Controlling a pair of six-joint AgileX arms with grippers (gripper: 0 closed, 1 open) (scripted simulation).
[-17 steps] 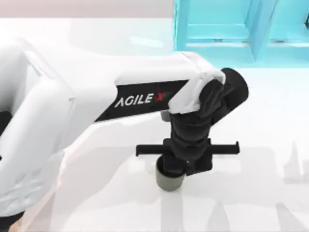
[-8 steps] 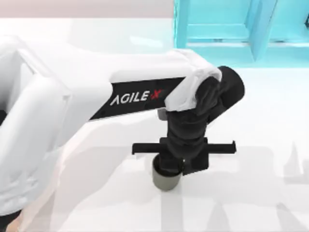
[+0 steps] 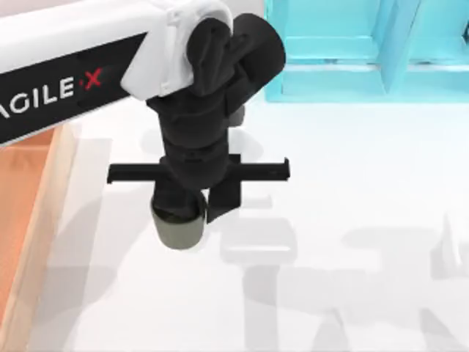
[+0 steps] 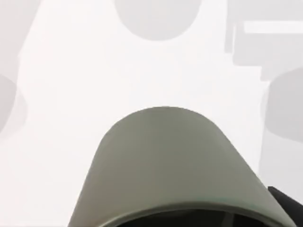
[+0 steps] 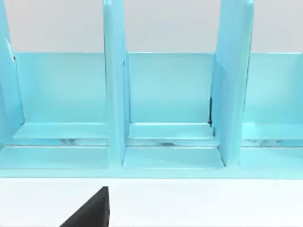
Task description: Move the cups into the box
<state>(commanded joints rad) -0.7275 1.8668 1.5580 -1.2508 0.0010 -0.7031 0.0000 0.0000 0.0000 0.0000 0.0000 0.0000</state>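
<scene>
- The left gripper (image 3: 179, 213) is clamped on the olive-grey cup (image 3: 176, 229), which hangs under its fingers above the white table (image 3: 352, 220).
- The cup is just right of the box (image 3: 33, 220), outside its rim.

Held in the left gripper (image 3: 183, 213) above the table (image 3: 352, 220): the wider cup (image 3: 176, 229), just right of the box (image 3: 33, 220). Behind, at far right: shelf frame (image 3: 352, 51).

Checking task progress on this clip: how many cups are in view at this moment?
1. The dark olive-grey cup is held by the left gripper above the white table, right of the box. Another may be hidden under the arm.
</scene>
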